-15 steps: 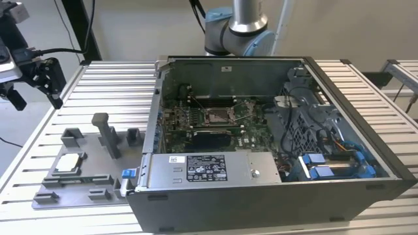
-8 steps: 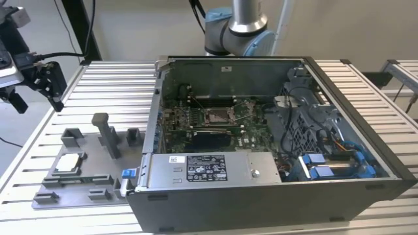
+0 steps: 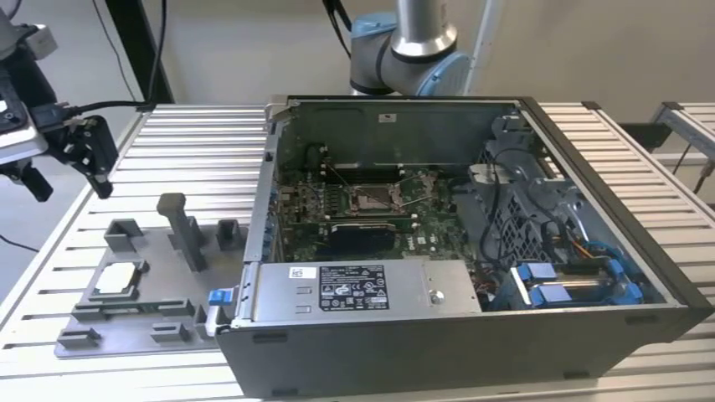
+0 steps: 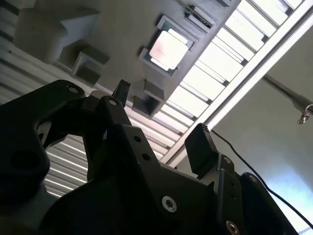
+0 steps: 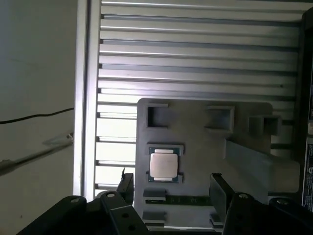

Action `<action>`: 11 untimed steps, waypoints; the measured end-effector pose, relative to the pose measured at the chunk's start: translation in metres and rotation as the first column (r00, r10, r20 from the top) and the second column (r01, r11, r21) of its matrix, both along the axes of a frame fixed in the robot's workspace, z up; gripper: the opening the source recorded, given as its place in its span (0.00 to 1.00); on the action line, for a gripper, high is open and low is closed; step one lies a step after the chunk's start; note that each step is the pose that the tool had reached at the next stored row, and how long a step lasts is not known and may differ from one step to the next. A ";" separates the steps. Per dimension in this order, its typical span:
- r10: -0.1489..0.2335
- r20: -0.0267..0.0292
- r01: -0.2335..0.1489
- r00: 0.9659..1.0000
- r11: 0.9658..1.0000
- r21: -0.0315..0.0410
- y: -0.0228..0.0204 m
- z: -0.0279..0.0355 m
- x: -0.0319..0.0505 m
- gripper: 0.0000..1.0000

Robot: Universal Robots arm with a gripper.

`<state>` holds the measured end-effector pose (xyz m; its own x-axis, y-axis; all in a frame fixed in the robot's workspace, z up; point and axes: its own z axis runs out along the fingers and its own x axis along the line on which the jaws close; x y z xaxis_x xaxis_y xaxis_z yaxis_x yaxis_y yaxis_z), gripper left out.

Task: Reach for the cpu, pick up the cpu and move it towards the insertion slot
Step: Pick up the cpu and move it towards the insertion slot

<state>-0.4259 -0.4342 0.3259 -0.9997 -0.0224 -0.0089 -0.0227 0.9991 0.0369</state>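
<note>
Hovering open and empty above the cpu [image 5: 164, 165], the end effector [image 5: 172, 179] had grasped nothing; pickup and transfer were not yet done.

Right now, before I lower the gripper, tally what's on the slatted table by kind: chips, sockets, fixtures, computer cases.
silvery-white square cpu: 1
metal-framed square insertion slot: 1
grey plastic fixture plate: 1
open dark grey computer case: 1
Total: 4
</note>
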 end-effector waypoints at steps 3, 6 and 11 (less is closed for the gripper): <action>0.000 0.000 0.000 1.000 1.000 0.000 0.0000 -0.0035 0.0000 1.00; 0.000 0.000 0.000 1.000 1.000 0.000 0.0000 -0.0073 0.0000 1.00; 0.000 0.000 0.000 1.000 1.000 0.000 0.0002 -0.0159 0.0000 1.00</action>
<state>-0.4259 -0.4340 0.3100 -0.9997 -0.0223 -0.0089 -0.0226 0.9991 0.0369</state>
